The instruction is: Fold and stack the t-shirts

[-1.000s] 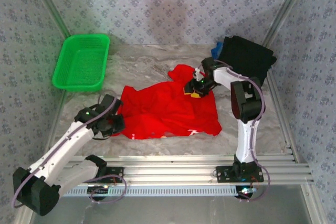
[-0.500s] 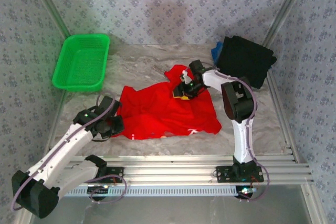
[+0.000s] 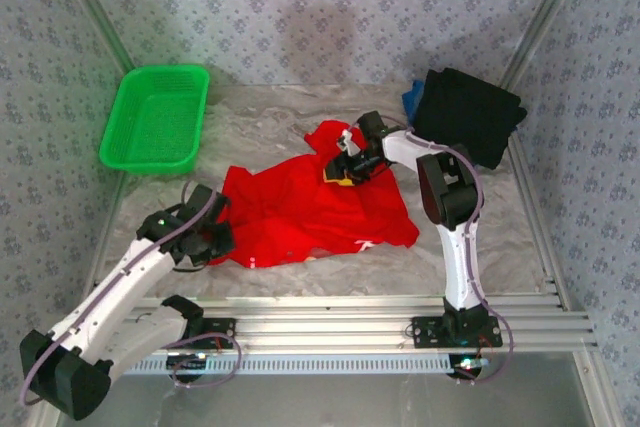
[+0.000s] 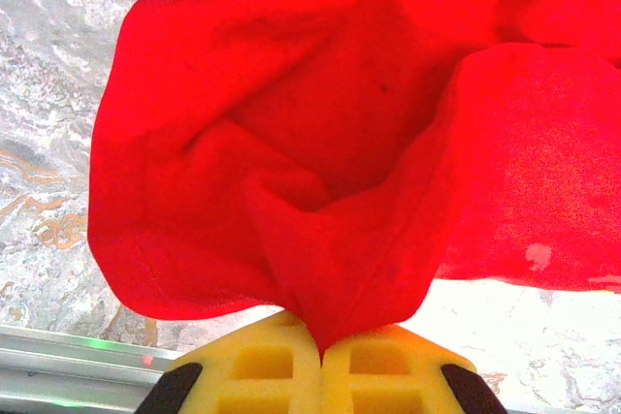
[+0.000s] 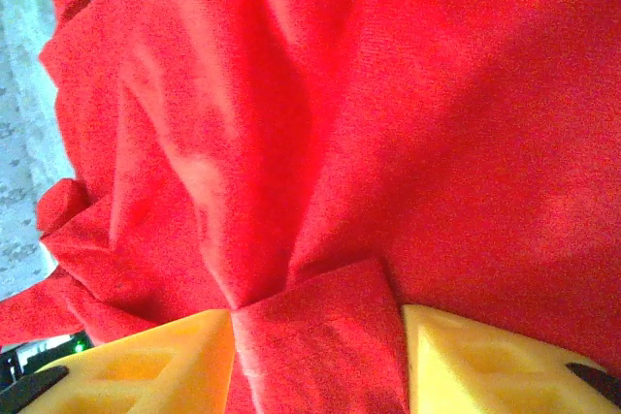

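A bright red t-shirt (image 3: 310, 209) lies crumpled in the middle of the table. At its left edge my left gripper (image 3: 213, 237) has its yellow pads (image 4: 262, 366) shut on a bunched point of the red cloth (image 4: 320, 143), seen close up around the left gripper (image 4: 322, 354). My right gripper (image 3: 346, 165) is over the shirt's far part. There a thick fold of the red cloth (image 5: 388, 123) fills the gap of the right gripper (image 5: 318, 356) from pad (image 5: 155, 366) to pad. A folded black t-shirt (image 3: 470, 112) lies at the far right, with a blue one (image 3: 411, 98) showing at its left edge.
A green mesh basket (image 3: 155, 119) stands at the far left against the wall. Patterned walls close in the table (image 3: 270, 127) on three sides. Metal rails (image 3: 330, 312) run along the near edge, by the arm bases.
My right gripper has moved left across the shirt, dragging the far fold with it. My left gripper has barely moved, still holding the left edge.
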